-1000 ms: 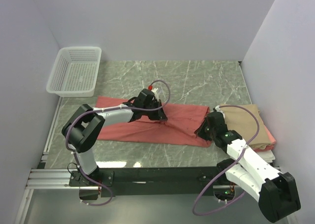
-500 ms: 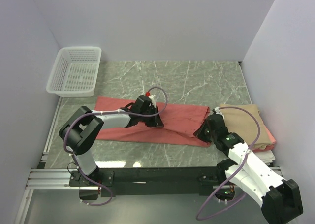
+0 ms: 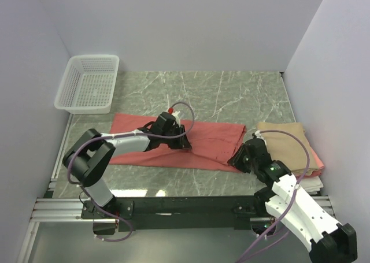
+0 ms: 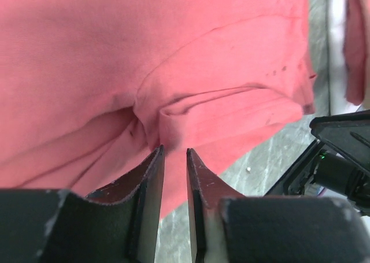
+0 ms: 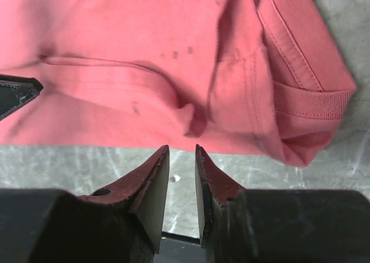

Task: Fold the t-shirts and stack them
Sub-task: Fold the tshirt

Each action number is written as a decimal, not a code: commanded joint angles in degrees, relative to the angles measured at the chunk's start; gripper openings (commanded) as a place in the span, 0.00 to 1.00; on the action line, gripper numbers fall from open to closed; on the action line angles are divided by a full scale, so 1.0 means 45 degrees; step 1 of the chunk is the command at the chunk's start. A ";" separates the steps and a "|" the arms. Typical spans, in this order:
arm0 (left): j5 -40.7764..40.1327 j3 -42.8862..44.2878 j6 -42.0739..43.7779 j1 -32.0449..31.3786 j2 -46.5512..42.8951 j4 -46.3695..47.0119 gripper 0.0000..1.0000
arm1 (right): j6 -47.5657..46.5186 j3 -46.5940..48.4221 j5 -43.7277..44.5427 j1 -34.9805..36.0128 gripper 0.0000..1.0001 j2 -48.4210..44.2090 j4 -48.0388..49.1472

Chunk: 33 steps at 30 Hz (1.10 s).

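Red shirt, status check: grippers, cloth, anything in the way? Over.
Left gripper, right gripper: both nipped shut on salmon-red shirt. Cloth puckers at each pinch. Folded tan stack close beside right arm.

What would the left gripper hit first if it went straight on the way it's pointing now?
The large salmon-red cloth t-shirt. A puckered fold of it sits directly ahead of the left gripper, right at the tips of its fingers. They may already be touching the cloth, since depth is unclear in the wrist view.
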 commanded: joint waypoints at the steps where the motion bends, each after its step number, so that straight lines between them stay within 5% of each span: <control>1: -0.0989 0.0415 0.0221 -0.0036 -0.1459 -0.0770 0.28 | 0.0170 0.1188 0.0526 0.0089 0.31 -0.0533 -0.0732; 5: -0.2046 0.1313 0.0494 -0.0056 -0.1852 -0.2354 0.25 | -0.0122 0.2066 0.0646 0.0089 0.30 0.0440 -0.0206; 16: -0.0172 0.2449 -0.0168 -0.0505 0.1075 -0.1146 0.08 | 0.0130 0.1953 0.0764 0.0226 0.23 0.4153 0.2549; 23: -0.0406 0.1434 -0.0656 -0.0602 0.1586 -0.0657 0.03 | 0.0853 -0.0213 0.0646 0.0441 0.23 0.3022 0.2569; 33: -0.0679 0.1354 -0.0560 -0.0602 0.1313 -0.0890 0.03 | 0.1088 -0.0530 0.0684 0.0480 0.22 0.2280 0.1615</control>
